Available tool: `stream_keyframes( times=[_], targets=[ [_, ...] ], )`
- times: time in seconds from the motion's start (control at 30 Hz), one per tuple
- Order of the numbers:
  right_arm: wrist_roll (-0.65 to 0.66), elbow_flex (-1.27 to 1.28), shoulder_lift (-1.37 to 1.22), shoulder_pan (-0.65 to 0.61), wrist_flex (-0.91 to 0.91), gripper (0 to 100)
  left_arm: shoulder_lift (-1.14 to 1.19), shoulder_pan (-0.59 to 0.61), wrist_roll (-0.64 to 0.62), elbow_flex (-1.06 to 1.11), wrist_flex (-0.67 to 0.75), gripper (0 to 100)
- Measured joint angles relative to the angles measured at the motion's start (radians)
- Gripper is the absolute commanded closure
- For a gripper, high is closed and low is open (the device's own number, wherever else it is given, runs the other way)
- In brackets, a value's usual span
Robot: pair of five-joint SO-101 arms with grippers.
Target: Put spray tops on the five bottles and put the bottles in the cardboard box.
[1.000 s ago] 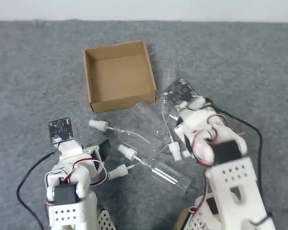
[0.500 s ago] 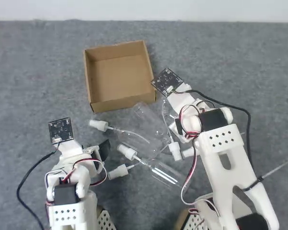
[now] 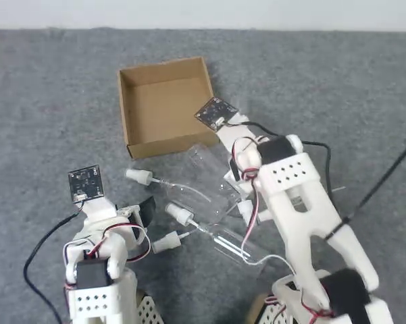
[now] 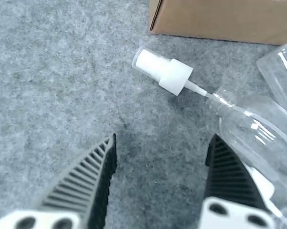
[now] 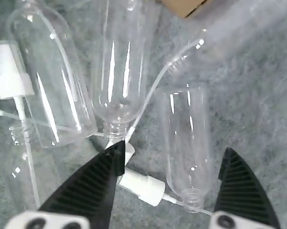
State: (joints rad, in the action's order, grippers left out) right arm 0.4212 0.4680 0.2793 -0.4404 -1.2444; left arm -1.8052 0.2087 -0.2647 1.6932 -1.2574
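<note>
One cardboard box (image 3: 163, 108) — open at the top, its brown floor showing, at the far side of the grey carpet (image 3: 47, 101).

Several clear bottles (image 3: 213, 169) — all outside the box, lying on their sides on the carpet in a loose cluster just in front of the box's near wall, between the two arms. Three lie side by side under the right wrist camera; the exact count in the pile cannot be told.

Loose white spray tops (image 3: 138, 177) — scattered among the bottles, each with a thin tube. One lies just off the box's corner, its tube reaching to the neck of a bottle; none is seen seated on a neck.

The left gripper (image 4: 161, 143) — jaws spread wide, holding nothing, low over bare carpet near that spray top.

The right gripper (image 5: 174, 152) — jaws spread wide, holding nothing, hanging over the bottle cluster near the box's near right corner, one bottle between its tips and a spray top beside one tip.
</note>
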Motion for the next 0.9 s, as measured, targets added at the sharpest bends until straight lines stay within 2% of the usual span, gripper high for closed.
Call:
stream_keyframes(
  times=[0.9],
  targets=[
    [0.000,0.000,-0.032,-0.006,0.002,73.3,0.000,0.000,0.000,0.000,0.000,72]
  ],
)
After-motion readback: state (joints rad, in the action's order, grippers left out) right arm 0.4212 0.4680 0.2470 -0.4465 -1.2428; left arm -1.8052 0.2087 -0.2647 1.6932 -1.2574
